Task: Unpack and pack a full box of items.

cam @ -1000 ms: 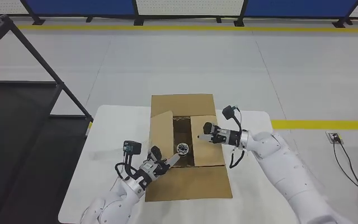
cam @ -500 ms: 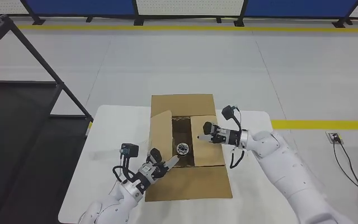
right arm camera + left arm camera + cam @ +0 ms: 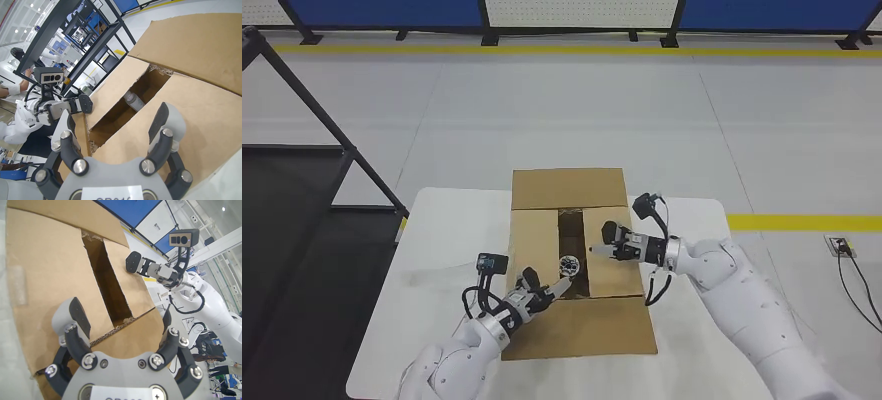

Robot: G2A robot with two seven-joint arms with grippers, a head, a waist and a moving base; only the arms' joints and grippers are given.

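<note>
Here the cardboard box [image 3: 572, 190] sits in the middle of the white worktop [image 3: 442, 260], with its two side flaps folded down almost flat and a narrow gap between them. Through this gap a pale bottle [image 3: 133, 101] is seen inside the box. The left hand [image 3: 545, 283] is at the left flap beside the gap, its fingers apart and holding nothing. The right hand [image 3: 604, 243] is over the right flap, fingers also apart.
</note>
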